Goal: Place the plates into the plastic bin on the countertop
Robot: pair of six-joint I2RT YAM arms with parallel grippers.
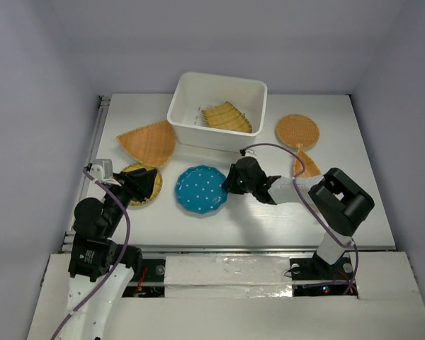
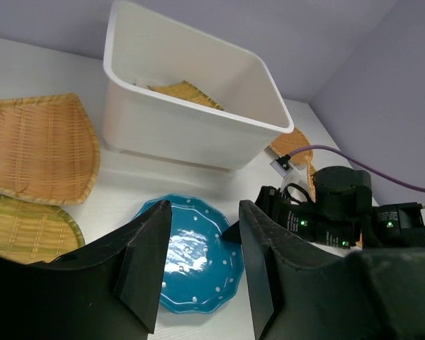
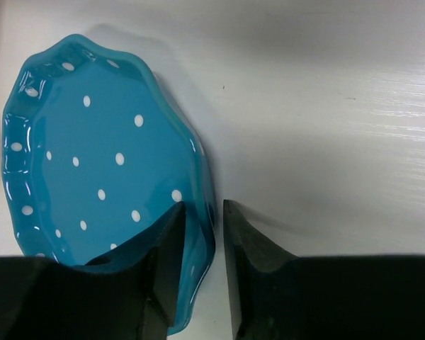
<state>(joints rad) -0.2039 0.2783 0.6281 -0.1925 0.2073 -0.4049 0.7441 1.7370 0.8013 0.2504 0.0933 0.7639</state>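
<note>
The teal dotted plate lies flat on the white countertop. My right gripper is at its right rim. In the right wrist view the jaws straddle the rim of the teal plate, one finger inside and one outside, with a thin gap left. My left gripper hovers open and empty over a round wicker plate. In its wrist view the left gripper frames the teal plate. The white plastic bin holds one wicker plate.
A fan-shaped wicker plate lies left of the bin. A round wicker plate and a smaller leaf one lie at the right. A metal rail runs along the left edge. Grey walls close in on three sides.
</note>
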